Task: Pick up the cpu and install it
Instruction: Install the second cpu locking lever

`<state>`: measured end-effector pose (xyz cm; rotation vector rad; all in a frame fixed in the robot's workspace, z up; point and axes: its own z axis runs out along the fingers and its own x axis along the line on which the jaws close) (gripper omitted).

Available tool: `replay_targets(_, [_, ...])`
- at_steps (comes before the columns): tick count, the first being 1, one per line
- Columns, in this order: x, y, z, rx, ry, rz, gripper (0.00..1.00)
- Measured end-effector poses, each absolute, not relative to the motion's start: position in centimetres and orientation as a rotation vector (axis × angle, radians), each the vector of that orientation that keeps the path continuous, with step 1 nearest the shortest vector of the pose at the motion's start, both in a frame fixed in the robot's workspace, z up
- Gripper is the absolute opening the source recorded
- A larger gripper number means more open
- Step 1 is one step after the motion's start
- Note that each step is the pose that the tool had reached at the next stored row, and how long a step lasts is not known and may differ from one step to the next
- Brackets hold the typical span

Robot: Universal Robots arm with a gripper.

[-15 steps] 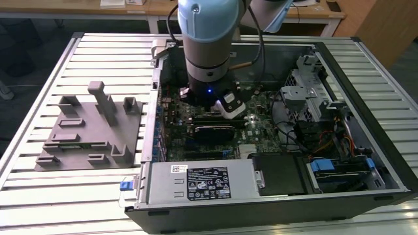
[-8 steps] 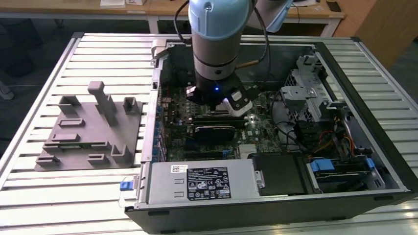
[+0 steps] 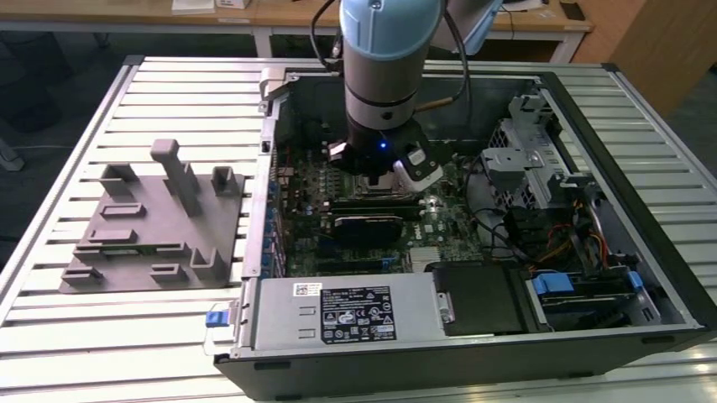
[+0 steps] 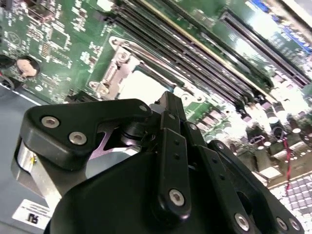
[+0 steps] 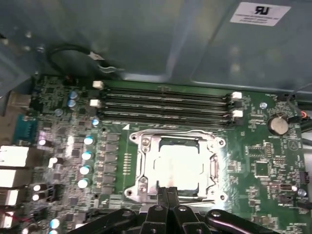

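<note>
From the exterior view I lose the socket partly: the arm (image 3: 381,75) comes straight down into the open computer case (image 3: 627,277) and its wrist covers the middle of the motherboard (image 3: 437,227), though the gripper's tips show there.

The first wrist view gives me what I need. The cpu (image 5: 179,166) lies flat inside the metal socket frame (image 5: 142,161), its pale top glaring bright, so its rim is hard to make out. The gripper (image 5: 168,191) sits at the frame's near edge, its two black fingers (image 5: 163,195) pressed together with no gap and nothing between them; the tips reach the cpu's edge, though I cannot tell if they touch it.

The memory slots (image 5: 165,105) run along the far side of the frame, and a coin battery (image 5: 279,124) sits off to one side of it.

In the second wrist view the gripper's linkage (image 4: 165,161) blocks most of the socket; part of the cpu (image 4: 139,85) shows beyond it.

Outside the case, a grey fixture (image 3: 151,227) sits on the slatted table (image 3: 67,168).
</note>
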<state>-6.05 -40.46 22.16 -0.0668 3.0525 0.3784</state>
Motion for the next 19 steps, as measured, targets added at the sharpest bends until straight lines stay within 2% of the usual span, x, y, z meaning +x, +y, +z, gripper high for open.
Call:
replay_targets(9, [-4.9,-39.4,22.1,-0.062,3.057,0.343,0.11])
replay_targets(19, [-4.7,-37.7,22.1,-0.061,3.067,0.256,0.11])
